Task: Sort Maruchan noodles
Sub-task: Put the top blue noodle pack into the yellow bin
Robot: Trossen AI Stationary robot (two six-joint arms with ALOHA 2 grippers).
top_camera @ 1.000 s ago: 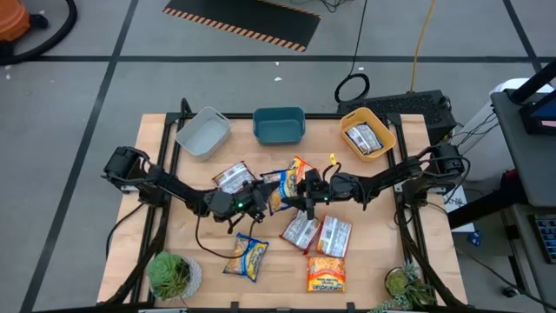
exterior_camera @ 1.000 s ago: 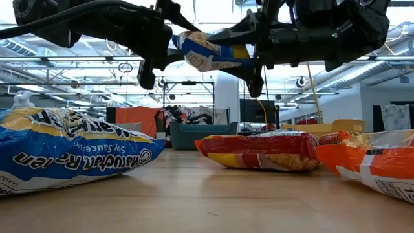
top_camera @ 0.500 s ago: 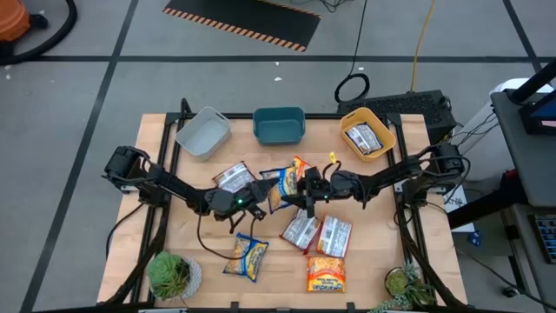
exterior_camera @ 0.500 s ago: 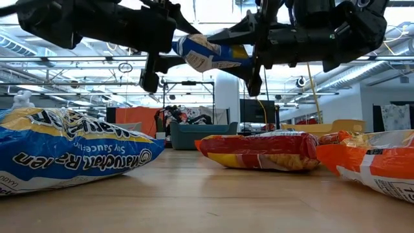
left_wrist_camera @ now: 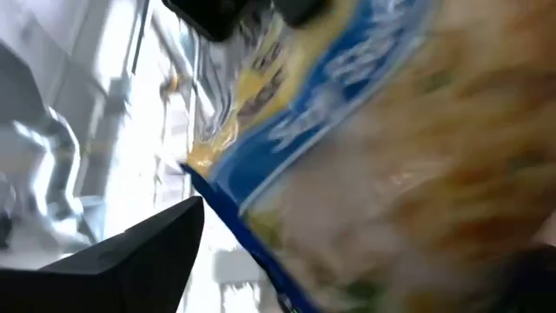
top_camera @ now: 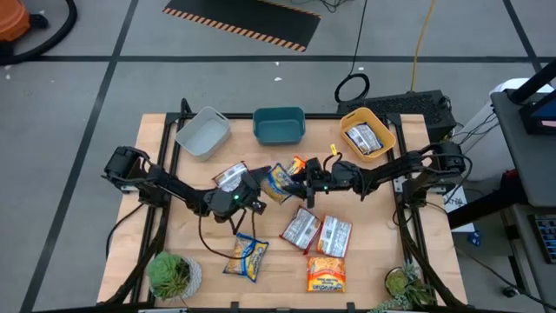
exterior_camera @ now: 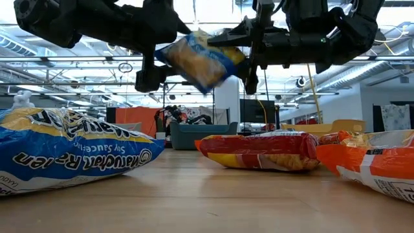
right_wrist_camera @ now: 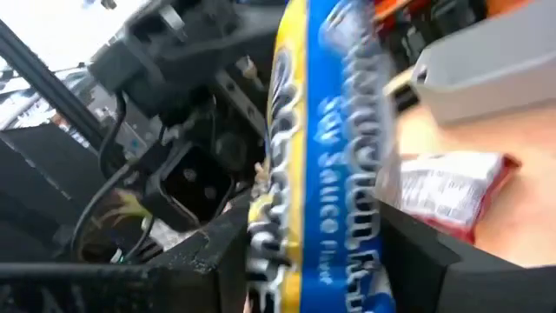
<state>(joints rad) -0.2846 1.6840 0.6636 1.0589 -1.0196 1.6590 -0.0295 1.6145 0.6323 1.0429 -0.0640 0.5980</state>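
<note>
Two grippers: the left gripper (top_camera: 258,186) and right gripper (top_camera: 300,176) meet over the middle of the table, with a yellow-and-blue packet (top_camera: 279,180) raised between them.
Right jaws: clamped on one edge of that packet, as the right wrist view shows it standing between the fingers (right_wrist_camera: 417,248).
Left jaws: open, no longer gripping it; the left wrist view is filled with the packet (left_wrist_camera: 373,156).
Surface: pale wooden table (top_camera: 187,248), with a grey tub (top_camera: 202,132), teal tub (top_camera: 279,126) and yellow tub (top_camera: 367,134) along the far edge.
Yellow tub: holds one silver-white packet (top_camera: 365,137).
Loose packets: another silver-white one (top_camera: 228,176) beside the left gripper, a pair (top_camera: 318,232) near the middle, an orange one (top_camera: 326,275) and a yellow-and-blue one (top_camera: 247,256) toward the near edge.
Near corners: two potted plants (top_camera: 171,273).
Room: grey floor with dark lines, a striped mat (top_camera: 242,23) beyond the table; the low view shows ceiling pipes and the teal tub (exterior_camera: 194,136).
</note>
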